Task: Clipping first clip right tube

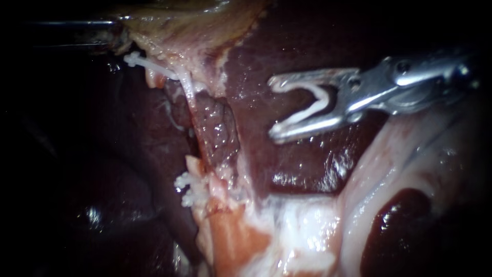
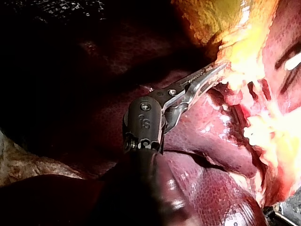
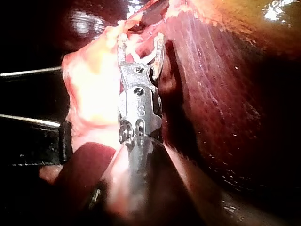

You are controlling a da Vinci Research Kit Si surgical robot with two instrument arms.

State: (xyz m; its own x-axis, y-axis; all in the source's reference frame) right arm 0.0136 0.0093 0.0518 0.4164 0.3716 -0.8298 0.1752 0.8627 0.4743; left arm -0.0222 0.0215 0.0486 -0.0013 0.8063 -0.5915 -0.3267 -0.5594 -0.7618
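My right instrument [image 1: 272,107] comes in from the right and hangs over the dark liver [image 1: 302,46]. Its jaws stand wide apart with an open white clip [image 1: 320,100] seated against both inner faces. The jaw tips are right of the tubes and do not touch them. A pale tube [image 1: 190,95] runs downward, with a wider reddish strand [image 1: 220,128] beside it. My left instrument [image 1: 115,36] sits at the upper left. In the left wrist view my left instrument [image 2: 218,68] has its jaws shut on the yellowish gallbladder [image 2: 235,28]. The right wrist view shows my right instrument [image 3: 141,40] ahead of pale tissue.
One white clip [image 1: 137,60] sits at the upper end of the pale tube, another white clip [image 1: 187,189] lower down. Pale fatty tissue [image 1: 302,231] and a glistening whitish fold [image 1: 410,154] fill the lower right. Dark liver lies at the left.
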